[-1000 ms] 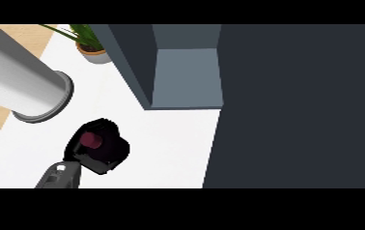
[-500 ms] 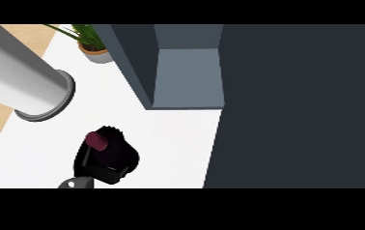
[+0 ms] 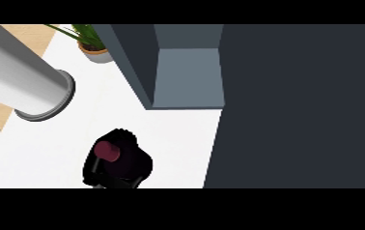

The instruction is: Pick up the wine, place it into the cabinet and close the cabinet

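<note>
Since the earlier frame, your left hand (image 3: pixel 121 164) has drawn nearer to the near edge, carrying the wine (image 3: pixel 108 150) with it. Fingers are curled round the bottle; its dark red cap faces up, so its long axis looks roughly upright. The open cabinet (image 3: pixel 187 79) lies far and right of the bottle. Your right hand is out of view.

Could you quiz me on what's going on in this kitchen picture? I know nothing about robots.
1. True or false: the wine bottle already stands inside the cabinet.
2. What sits at the counter's far left corner? A) a potted plant B) a kettle C) a bowl
3. What is curled round the bottle?

Key: 1 false, it is above the white counter. 2 A. 3 The robot's left hand.
</note>
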Motion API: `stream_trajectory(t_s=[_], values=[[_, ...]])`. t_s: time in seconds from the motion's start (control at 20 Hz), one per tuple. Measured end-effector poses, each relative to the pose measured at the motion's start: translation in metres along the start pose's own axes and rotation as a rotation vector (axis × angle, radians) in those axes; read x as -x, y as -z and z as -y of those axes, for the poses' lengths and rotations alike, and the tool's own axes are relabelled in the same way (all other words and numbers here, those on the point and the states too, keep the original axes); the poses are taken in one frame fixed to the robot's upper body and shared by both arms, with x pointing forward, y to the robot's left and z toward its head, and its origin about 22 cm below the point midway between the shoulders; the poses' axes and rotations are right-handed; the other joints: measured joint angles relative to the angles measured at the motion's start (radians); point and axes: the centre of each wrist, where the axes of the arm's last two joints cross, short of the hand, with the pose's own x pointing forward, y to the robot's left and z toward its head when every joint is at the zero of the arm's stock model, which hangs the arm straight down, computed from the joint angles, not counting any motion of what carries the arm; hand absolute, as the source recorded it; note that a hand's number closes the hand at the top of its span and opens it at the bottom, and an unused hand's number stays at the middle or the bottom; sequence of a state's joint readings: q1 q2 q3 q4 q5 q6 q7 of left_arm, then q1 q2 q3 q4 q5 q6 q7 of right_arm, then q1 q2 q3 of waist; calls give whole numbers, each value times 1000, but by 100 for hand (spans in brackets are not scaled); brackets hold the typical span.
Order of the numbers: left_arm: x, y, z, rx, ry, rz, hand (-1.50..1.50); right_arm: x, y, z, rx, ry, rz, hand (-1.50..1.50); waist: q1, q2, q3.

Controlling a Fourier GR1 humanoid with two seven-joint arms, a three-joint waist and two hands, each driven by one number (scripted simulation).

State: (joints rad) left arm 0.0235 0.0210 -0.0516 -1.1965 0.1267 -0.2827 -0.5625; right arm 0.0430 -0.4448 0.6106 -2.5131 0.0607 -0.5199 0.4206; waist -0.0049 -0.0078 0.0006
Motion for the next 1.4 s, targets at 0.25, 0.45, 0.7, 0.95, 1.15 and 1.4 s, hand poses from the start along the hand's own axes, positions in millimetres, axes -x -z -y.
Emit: stream_trajectory(t_s=[0.25,0.45,0.7,0.95,1.15,1.4], values=[[-20,6,24,23,-14,10,150,0,-1,3,6,-15,-2,-150,-3,1,0],[-32,14,51,24,5,24,150,1,-3,2,7,-10,2,-150,-7,1,-1],[-39,31,77,-11,49,54,150,4,-7,3,3,-15,0,-150,-11,3,-1],[-49,51,83,-56,101,76,150,5,-9,7,9,-37,2,-150,-13,3,-1],[-51,71,86,-74,149,72,150,6,-8,10,16,-50,17,-150,-14,5,-1],[-53,93,81,-84,194,76,150,8,-12,13,14,-64,19,-150,-16,5,-1]])
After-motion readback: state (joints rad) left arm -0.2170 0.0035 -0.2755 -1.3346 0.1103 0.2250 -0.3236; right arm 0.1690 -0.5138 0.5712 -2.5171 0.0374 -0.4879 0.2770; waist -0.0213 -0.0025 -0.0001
